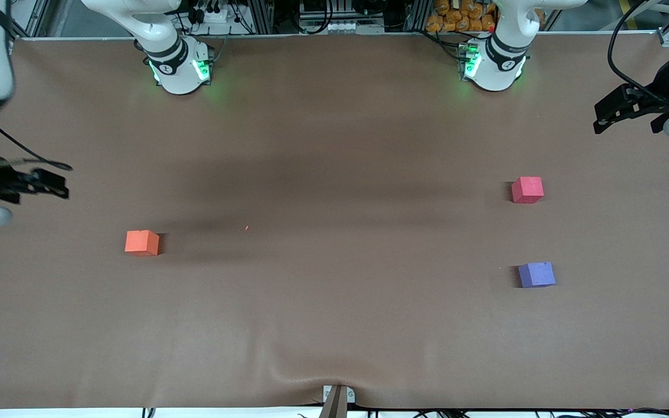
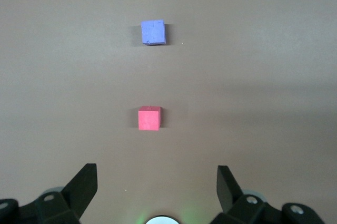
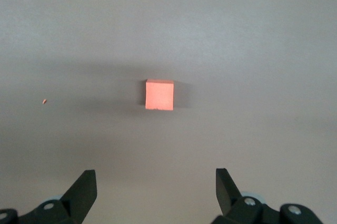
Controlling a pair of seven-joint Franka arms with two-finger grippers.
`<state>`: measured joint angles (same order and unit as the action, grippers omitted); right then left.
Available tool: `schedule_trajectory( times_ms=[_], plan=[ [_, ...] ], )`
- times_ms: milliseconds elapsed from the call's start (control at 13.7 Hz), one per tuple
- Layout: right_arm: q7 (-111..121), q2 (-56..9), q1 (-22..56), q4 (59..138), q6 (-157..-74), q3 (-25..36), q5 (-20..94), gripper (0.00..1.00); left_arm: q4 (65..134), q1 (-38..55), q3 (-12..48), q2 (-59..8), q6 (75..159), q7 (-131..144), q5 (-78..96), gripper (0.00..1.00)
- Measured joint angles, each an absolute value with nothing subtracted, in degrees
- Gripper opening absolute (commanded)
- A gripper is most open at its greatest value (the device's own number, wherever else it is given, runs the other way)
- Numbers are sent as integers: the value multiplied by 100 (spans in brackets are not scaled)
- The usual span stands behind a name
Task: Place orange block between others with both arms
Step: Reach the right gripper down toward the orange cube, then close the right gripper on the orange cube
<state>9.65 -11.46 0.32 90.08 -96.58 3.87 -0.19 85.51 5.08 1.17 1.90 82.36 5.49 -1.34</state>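
Observation:
The orange block [image 1: 141, 242] [image 3: 159, 95] lies alone on the brown table toward the right arm's end. My right gripper [image 1: 60, 183] [image 3: 156, 179] hangs open and empty above the table beside that block, well apart from it. Toward the left arm's end lie the others: a red-pink cube [image 1: 527, 190] [image 2: 149, 118] and, nearer to the front camera, a purple-blue cube [image 1: 536, 274] [image 2: 153, 32], with a gap of bare table between them. My left gripper [image 1: 601, 119] [image 2: 157, 176] is open and empty, up in the air at that end of the table.
A tiny orange crumb [image 1: 247, 227] [image 3: 45, 100] lies on the brown table cover [image 1: 334, 145]. The cover wrinkles near a clamp [image 1: 337, 397] at the front edge. Both arm bases [image 1: 180, 69] [image 1: 492, 67] glow green along the top edge.

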Motion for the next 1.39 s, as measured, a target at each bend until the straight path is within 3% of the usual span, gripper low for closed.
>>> schedule_trajectory(
  times_ms=[585, 1390],
  plan=[
    [964, -2072, 42, 10085, -11463, 377, 113, 100, 8561, 528, 129, 184, 8236, 549, -134, 100],
    [965, -3341, 48, 10192, -12338, 372, 438, 100, 8562, 538, 132, 144, 8245, 548, -134, 100]
  ],
)
